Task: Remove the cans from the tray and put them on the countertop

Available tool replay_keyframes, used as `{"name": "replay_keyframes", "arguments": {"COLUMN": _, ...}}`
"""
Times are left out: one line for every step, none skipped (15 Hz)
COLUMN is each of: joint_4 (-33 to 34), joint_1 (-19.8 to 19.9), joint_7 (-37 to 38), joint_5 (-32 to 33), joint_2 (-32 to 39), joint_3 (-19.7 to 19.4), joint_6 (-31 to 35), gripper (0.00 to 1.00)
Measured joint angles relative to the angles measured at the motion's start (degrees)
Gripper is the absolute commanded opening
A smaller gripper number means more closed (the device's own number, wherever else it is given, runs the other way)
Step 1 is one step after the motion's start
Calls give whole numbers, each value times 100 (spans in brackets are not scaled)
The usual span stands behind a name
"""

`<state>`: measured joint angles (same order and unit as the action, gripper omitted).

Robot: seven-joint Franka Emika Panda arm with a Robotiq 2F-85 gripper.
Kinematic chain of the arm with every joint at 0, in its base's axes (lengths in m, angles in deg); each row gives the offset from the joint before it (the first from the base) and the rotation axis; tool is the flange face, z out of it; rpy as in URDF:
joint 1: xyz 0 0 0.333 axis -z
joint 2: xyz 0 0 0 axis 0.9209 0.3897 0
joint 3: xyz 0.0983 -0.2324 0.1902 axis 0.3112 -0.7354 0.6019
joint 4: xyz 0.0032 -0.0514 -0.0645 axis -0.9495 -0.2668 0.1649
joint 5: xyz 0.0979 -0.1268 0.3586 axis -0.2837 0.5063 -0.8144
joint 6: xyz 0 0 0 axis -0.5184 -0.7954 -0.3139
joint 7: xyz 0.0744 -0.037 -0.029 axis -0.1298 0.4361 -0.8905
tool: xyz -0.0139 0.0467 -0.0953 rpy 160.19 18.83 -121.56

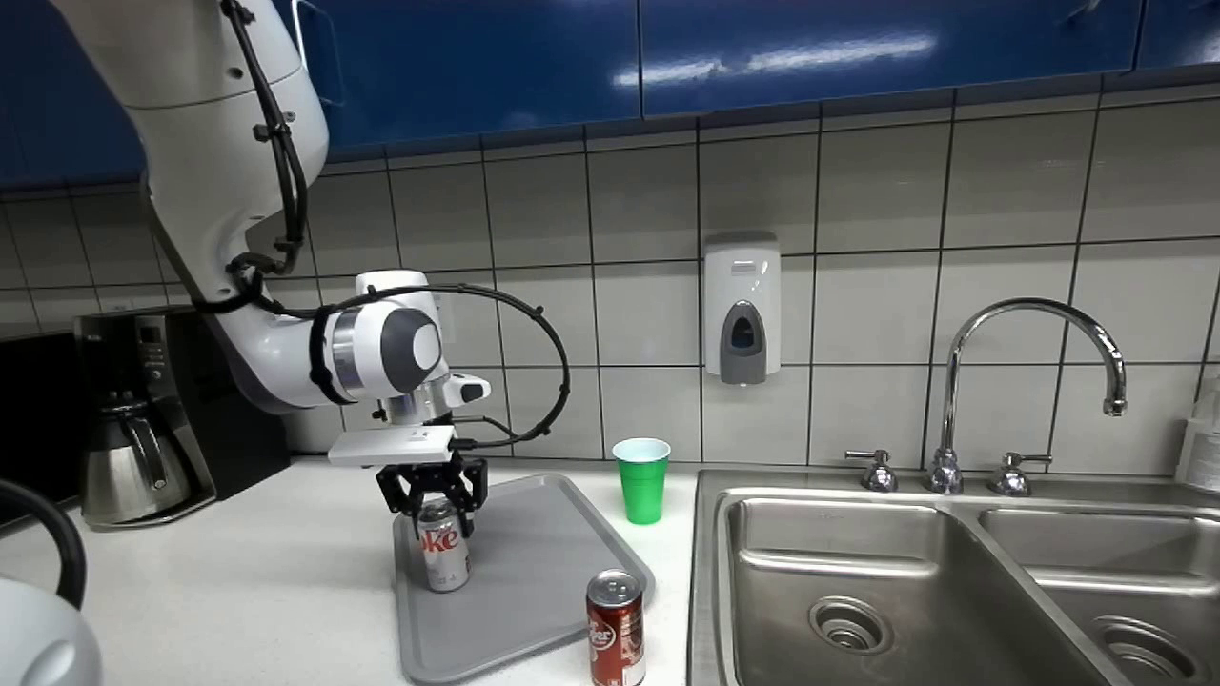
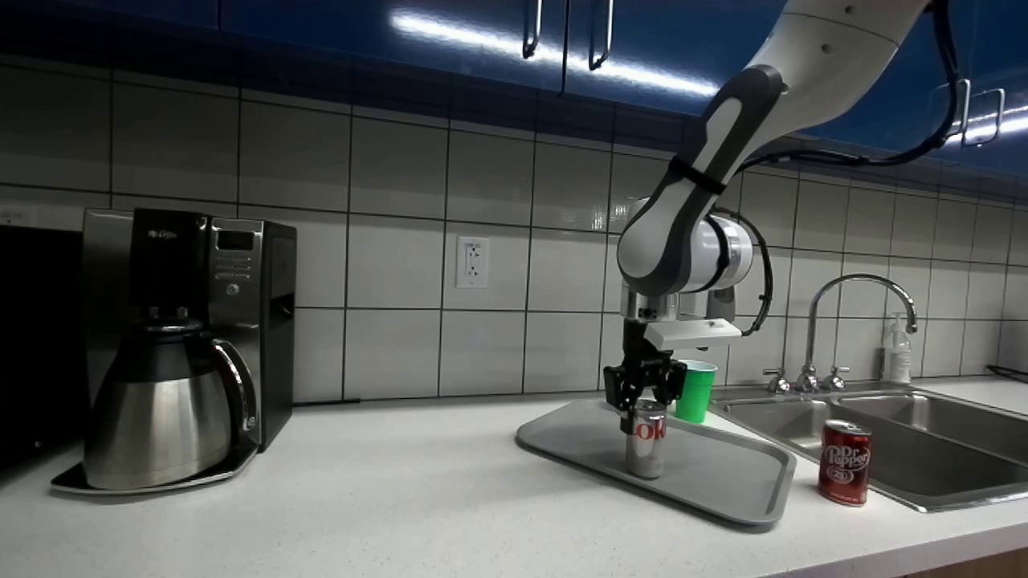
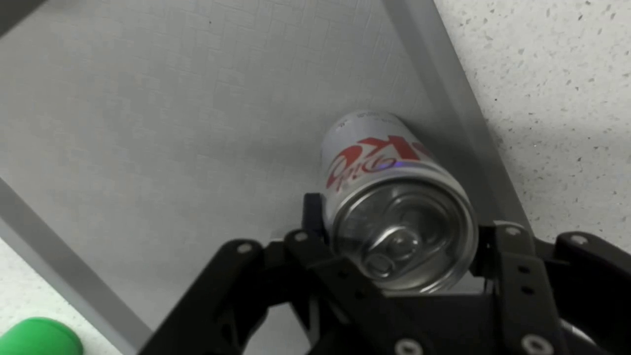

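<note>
The silver-white can [image 1: 444, 557] stands upright over the grey tray [image 1: 543, 572]; I cannot tell whether a small gap lies under it. My gripper [image 1: 442, 530] points down with one finger on each side of the can's top, closing on it. In the wrist view both fingers [image 3: 399, 231] touch the silver-white can [image 3: 374, 153], close to the tray's rim [image 3: 473, 128]. The dark red-brown can [image 1: 615, 634] stands upright on the white countertop [image 1: 238, 581], beside the tray's edge. It also shows in an exterior view [image 2: 845, 466], between tray [image 2: 715, 474] and sink.
A green cup [image 1: 642, 481] stands on the countertop behind the tray, near the tiled wall. The steel sink [image 1: 839, 572] with its faucet [image 1: 953, 381] lies beside the tray. A coffee maker [image 2: 185, 361] stands on the opposite side. Blue cabinets [image 2: 401, 32] hang above.
</note>
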<state>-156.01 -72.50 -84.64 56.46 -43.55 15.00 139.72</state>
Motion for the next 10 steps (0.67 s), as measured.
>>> {"name": "replay_keyframes", "arguments": {"joint_4": 0, "joint_1": 0, "joint_7": 0, "joint_5": 0, "joint_2": 0, "joint_3": 0, "joint_6": 0, "gripper": 38}}
{"name": "replay_keyframes", "arguments": {"joint_4": 0, "joint_1": 0, "joint_7": 1, "joint_5": 0, "joint_2": 0, "joint_3": 0, "joint_6": 0, "gripper": 38}}
{"name": "replay_keyframes", "arguments": {"joint_4": 0, "joint_1": 0, "joint_7": 1, "joint_5": 0, "joint_2": 0, "joint_3": 0, "joint_6": 0, "gripper": 38}}
{"name": "replay_keyframes", "arguments": {"joint_4": 0, "joint_1": 0, "joint_7": 1, "joint_5": 0, "joint_2": 0, "joint_3": 0, "joint_6": 0, "gripper": 38}}
{"name": "replay_keyframes", "arguments": {"joint_4": 0, "joint_1": -1, "joint_7": 1, "joint_5": 0, "joint_2": -3, "joint_3": 0, "joint_6": -1, "gripper": 38}}
{"name": "replay_keyframes", "arguments": {"joint_4": 0, "joint_1": -3, "joint_7": 1, "joint_5": 0, "joint_2": -7, "joint_3": 2, "joint_6": -1, "gripper": 38}}
{"name": "replay_keyframes", "arguments": {"joint_4": -1, "joint_1": -10, "joint_7": 0, "joint_5": -6, "joint_2": -16, "joint_3": 5, "joint_6": -1, "gripper": 38}}
{"name": "replay_keyframes", "arguments": {"joint_4": -1, "joint_1": -21, "joint_7": 0, "joint_5": -12, "joint_2": -41, "joint_3": 9, "joint_6": -2, "gripper": 38}}
{"name": "replay_keyframes", "arguments": {"joint_4": -1, "joint_1": -32, "joint_7": -5, "joint_5": -31, "joint_2": -79, "joint_3": 19, "joint_6": -8, "gripper": 38}}
{"name": "replay_keyframes", "arguments": {"joint_4": -2, "joint_1": -45, "joint_7": -13, "joint_5": -62, "joint_2": -130, "joint_3": 31, "joint_6": -20, "gripper": 38}}
